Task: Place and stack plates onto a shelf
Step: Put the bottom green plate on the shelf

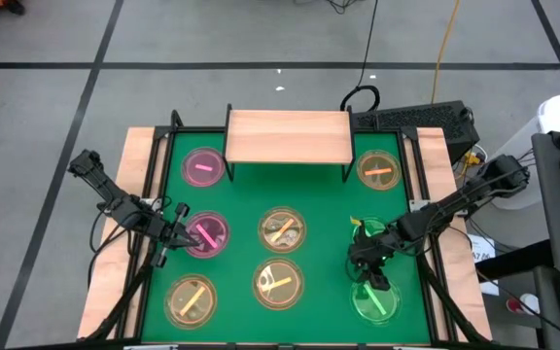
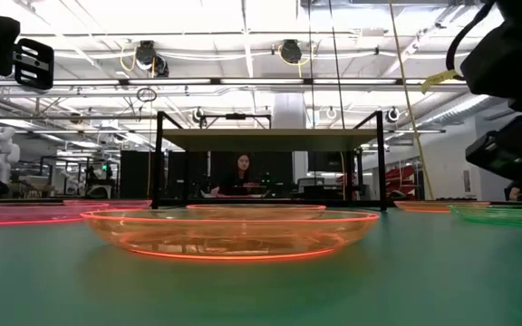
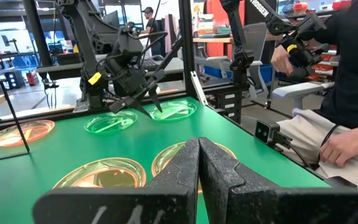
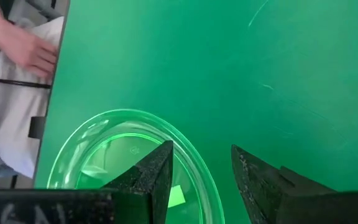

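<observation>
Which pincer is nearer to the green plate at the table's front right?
The right pincer is just above the green plate. The left pincer sits across the table beside a pink plate.

A black keyboard (image 1: 416, 119) is seen at the upper right of the high view, beyond the green desk (image 1: 319, 209). A seated person (image 2: 240, 174) is glimpsed centrally in the low view.

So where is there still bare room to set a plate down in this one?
The shelf top is wholly bare. On the green table, open strips lie between the middle amber plates and the right gripper, and under the shelf. It is crowded around the pink plate at the left gripper, and around the green plate.
</observation>
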### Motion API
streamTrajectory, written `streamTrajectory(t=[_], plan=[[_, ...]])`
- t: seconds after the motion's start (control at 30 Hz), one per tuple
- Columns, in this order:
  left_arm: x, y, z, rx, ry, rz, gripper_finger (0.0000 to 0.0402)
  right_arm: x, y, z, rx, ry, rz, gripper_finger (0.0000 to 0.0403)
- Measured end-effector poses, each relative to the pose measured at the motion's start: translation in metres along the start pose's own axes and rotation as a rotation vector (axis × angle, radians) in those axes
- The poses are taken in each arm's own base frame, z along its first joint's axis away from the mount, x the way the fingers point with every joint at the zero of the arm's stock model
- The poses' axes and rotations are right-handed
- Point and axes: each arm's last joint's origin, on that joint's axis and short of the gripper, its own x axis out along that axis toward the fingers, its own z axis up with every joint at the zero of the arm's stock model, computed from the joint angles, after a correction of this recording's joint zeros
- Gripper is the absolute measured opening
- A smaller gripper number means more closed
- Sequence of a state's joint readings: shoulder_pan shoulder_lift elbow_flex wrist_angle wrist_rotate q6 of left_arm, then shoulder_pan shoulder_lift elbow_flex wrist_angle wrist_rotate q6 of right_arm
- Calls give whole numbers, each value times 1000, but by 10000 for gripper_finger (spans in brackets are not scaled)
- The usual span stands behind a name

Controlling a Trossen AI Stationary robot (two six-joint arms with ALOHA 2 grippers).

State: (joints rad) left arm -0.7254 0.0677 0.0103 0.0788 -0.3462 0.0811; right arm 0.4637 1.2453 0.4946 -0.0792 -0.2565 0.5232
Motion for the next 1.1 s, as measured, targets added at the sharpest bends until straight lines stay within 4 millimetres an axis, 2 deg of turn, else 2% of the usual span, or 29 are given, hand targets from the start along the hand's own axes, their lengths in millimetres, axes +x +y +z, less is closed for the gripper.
streamTrajectory(t=[0.37,0.67,0.83,1.03,1.1], plan=[[0,0,0,0,0,0,15,9,2,-6,-33,29,-44,144],[0,0,0,0,0,0,15,19,-2,-9,12,78,-72,137],[0,0,0,0,0,0,15,18,-2,-9,4,74,-75,96],[0,0,0,0,0,0,15,18,-2,-10,-12,84,-67,14],[0,0,0,0,0,0,15,18,-2,-10,-22,80,-62,6]])
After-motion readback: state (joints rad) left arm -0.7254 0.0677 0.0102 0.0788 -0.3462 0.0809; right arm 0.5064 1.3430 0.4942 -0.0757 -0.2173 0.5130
